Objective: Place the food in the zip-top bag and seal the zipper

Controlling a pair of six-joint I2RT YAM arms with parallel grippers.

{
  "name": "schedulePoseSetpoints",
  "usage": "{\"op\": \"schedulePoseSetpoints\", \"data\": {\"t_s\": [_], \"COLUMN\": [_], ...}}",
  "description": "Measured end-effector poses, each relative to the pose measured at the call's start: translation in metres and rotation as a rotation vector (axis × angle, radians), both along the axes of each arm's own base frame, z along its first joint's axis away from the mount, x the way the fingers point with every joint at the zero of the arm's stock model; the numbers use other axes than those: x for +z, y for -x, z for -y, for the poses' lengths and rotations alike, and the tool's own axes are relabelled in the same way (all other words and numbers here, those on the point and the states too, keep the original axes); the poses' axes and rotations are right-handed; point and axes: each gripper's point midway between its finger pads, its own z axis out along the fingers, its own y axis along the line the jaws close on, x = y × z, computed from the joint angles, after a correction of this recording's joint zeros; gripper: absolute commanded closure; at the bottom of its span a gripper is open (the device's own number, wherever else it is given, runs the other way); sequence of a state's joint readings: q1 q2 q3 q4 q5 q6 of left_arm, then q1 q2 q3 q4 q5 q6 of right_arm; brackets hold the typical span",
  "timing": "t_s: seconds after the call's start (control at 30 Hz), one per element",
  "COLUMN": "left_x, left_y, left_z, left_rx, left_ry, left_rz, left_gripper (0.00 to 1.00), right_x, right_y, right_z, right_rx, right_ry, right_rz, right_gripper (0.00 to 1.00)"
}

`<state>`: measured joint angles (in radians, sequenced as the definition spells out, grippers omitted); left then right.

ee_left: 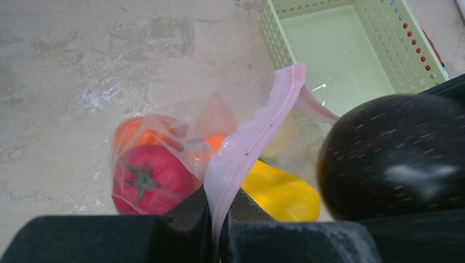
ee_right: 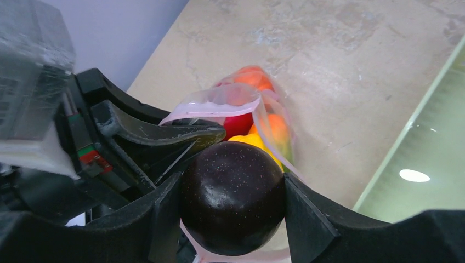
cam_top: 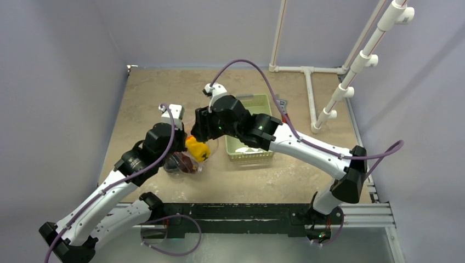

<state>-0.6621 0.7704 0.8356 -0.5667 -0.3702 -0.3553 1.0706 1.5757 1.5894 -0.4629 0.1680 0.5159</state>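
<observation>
The zip-top bag (cam_top: 183, 163) lies on the table, with a red tomato (ee_left: 145, 178), an orange piece (ee_left: 129, 134) and a yellow pepper (ee_left: 279, 192) inside it. My left gripper (ee_left: 219, 219) is shut on the pale pink zipper (ee_left: 247, 148) and lifts one side of the mouth. My right gripper (ee_right: 233, 189) is shut on a dark eggplant (ee_right: 233, 211), hanging just over the open mouth beside the left gripper's fingers (ee_right: 164, 139). In the top view both grippers meet above the pepper (cam_top: 197, 149).
A light green slotted basket (cam_top: 252, 99) stands just right of the bag, under the right arm, and looks empty in the left wrist view (ee_left: 274, 33). A white pipe frame (cam_top: 310, 93) stands at the back right. Grey walls close the table's left and rear.
</observation>
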Motion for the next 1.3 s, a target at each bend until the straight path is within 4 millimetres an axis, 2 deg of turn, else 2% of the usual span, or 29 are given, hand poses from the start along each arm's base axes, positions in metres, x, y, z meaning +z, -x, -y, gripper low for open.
{"op": "schedulePoseSetpoints", "data": {"t_s": [0.1,0.2,0.4,0.6,0.87,0.97,1.13,1.2,1.3], "left_x": [0.001,0.004,0.009,0.009,0.009,0.009,0.009,0.009,0.009], "left_y": [0.0,0.001,0.003,0.003,0.003,0.003,0.003,0.003,0.003], "left_z": [0.0,-0.001,-0.003,-0.003,-0.003,-0.003,-0.003,-0.003,-0.003], "left_rx": [0.0,0.0,0.002,0.003,0.003,0.003,0.003,0.003,0.004], "left_ry": [0.003,0.009,0.022,0.023,0.022,0.022,0.022,0.022,0.022], "left_rz": [0.004,0.012,0.029,0.031,0.031,0.031,0.031,0.031,0.03], "left_gripper": [1.0,1.0,1.0,1.0,1.0,1.0,1.0,1.0,1.0], "right_x": [-0.015,-0.031,-0.043,-0.04,-0.032,-0.017,0.019,0.027,0.025], "right_y": [0.002,0.004,0.0,-0.002,-0.006,-0.007,-0.006,-0.003,0.003], "right_z": [-0.011,-0.02,-0.025,-0.027,-0.025,-0.018,0.0,0.008,0.019], "right_rx": [0.022,0.034,0.025,0.014,-0.015,-0.043,-0.093,-0.105,-0.122], "right_ry": [0.022,0.051,0.064,0.049,0.028,0.001,-0.071,-0.092,-0.095], "right_rz": [-0.012,-0.029,-0.037,-0.034,-0.017,0.001,0.035,0.033,0.01], "right_gripper": [0.69,0.6,0.23,0.01,0.01,0.01,0.03,0.04,0.07]}}
